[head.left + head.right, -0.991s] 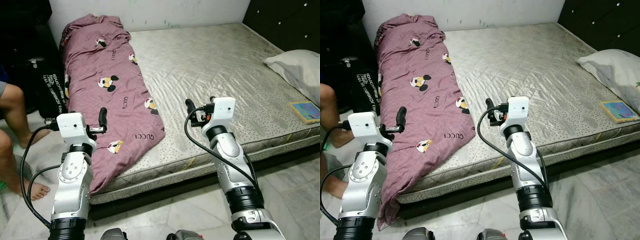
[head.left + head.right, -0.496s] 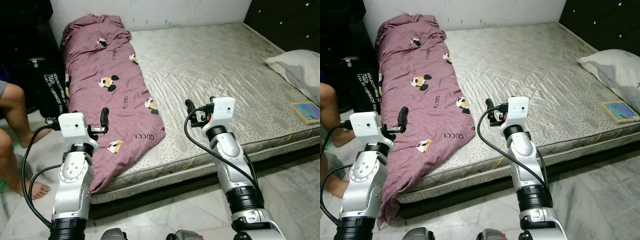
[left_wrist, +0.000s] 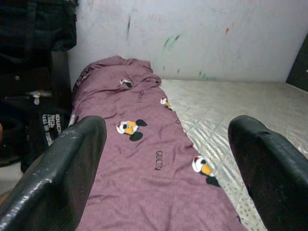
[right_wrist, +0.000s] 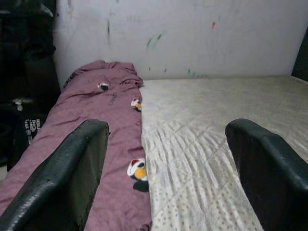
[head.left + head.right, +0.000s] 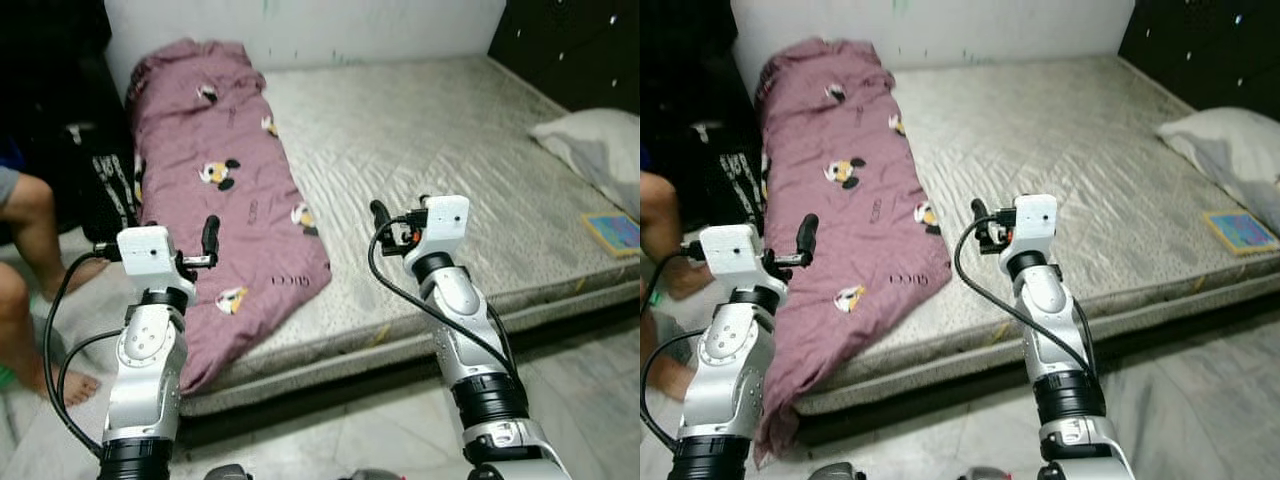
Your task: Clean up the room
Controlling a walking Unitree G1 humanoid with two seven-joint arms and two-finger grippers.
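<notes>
Lying along the left side of the bare mattress (image 5: 450,150), a purple blanket (image 5: 215,190) with cartoon prints was seen, its near end draped over the mattress edge toward the floor (image 5: 590,400). The left pincer (image 5: 209,238) was held above that draped end, fingers spread. The right pincer (image 5: 380,216) was raised over the mattress, likewise spread. A pillow (image 5: 590,140) and a book (image 5: 612,232) were placed at the right; a person's legs (image 5: 25,260) were seen at the left.
</notes>
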